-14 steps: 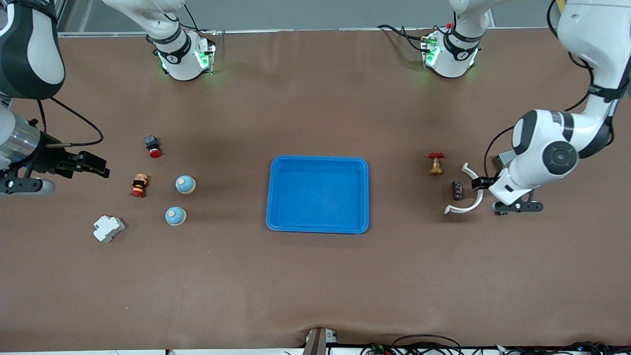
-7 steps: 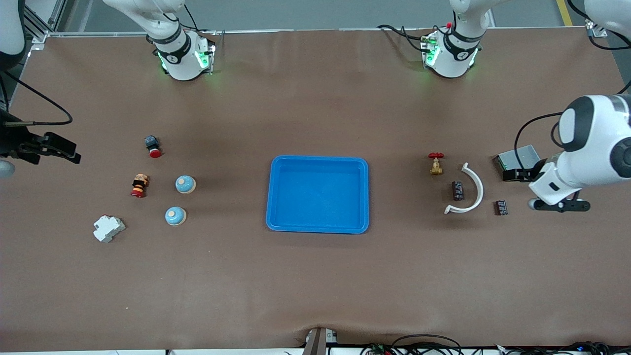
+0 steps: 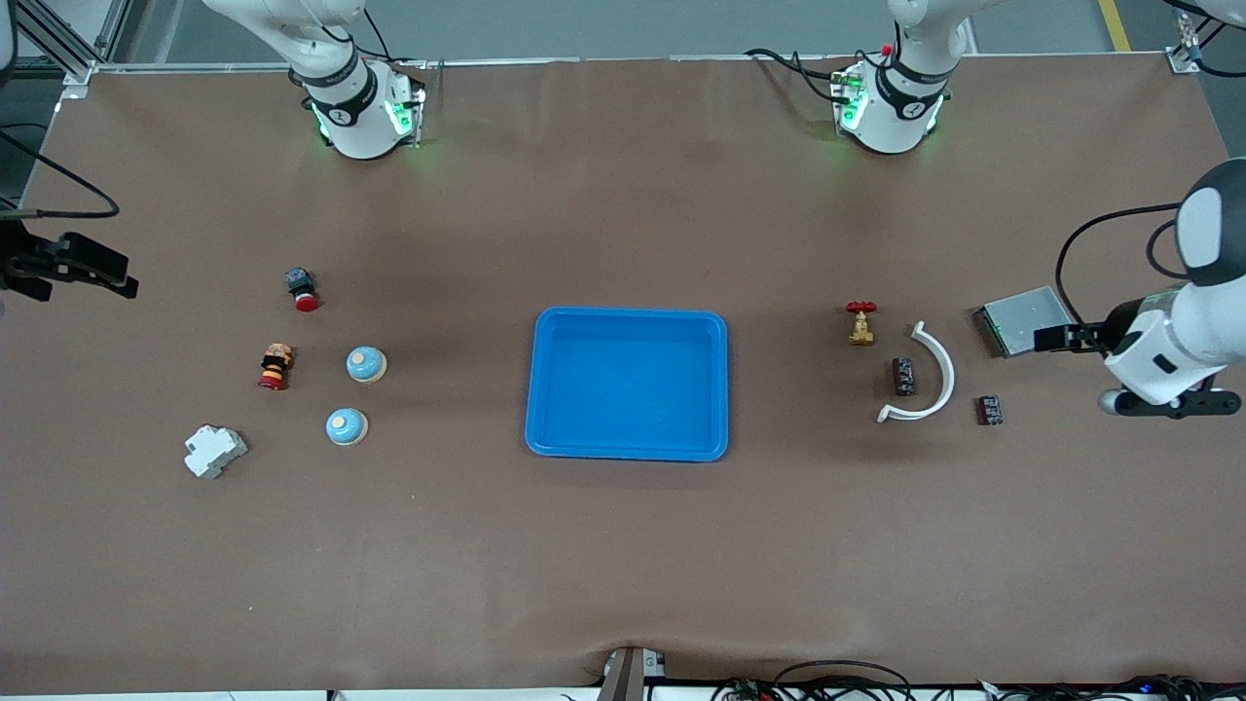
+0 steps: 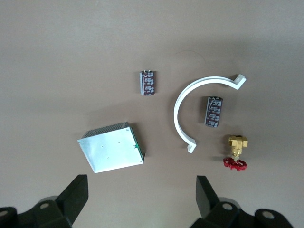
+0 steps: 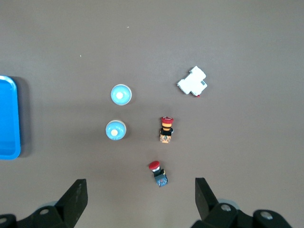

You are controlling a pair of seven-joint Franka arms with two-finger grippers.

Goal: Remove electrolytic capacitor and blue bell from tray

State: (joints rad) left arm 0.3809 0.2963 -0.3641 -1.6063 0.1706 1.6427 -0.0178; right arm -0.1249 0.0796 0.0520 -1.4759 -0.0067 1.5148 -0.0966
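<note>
Bright blue shallow plastic tray (image 3: pixel 629 384) lies empty; blue bells (image 3: pixel 366 364) and dark capacitors (image 3: pixel 904 376) rest on the bench, so removal seems finished. Left gripper (image 4: pixel 141 197) and right gripper (image 5: pixel 140 198) hang with fingers apart.

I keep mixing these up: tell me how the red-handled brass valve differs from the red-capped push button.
The brass valve lies toward the left arm's end of the table, beside the white curved bracket; the push button lies toward the right arm's end. The valve's body is gold with a red wheel; the button's body is dark grey-blue with a round red cap. Both rest on the table, outside the tray.
</note>
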